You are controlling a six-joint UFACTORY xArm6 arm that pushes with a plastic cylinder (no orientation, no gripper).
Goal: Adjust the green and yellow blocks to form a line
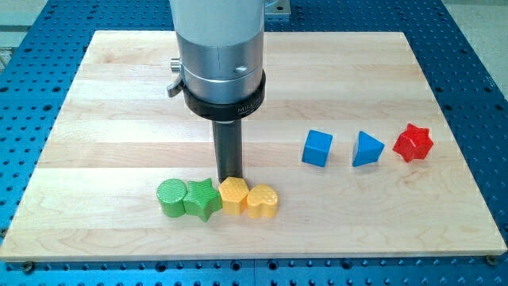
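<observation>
A yellow block touches my tip [230, 178].

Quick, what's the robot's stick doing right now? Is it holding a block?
My tip: holds nothing, has no jaws; just behind the yellow block, apparently touching.

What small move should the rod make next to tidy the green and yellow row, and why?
Probably lift away or stop: my tip sits just behind the yellow block, and the green round block, green star, that yellow block and the yellow heart already touch in a nearly straight row.
</observation>
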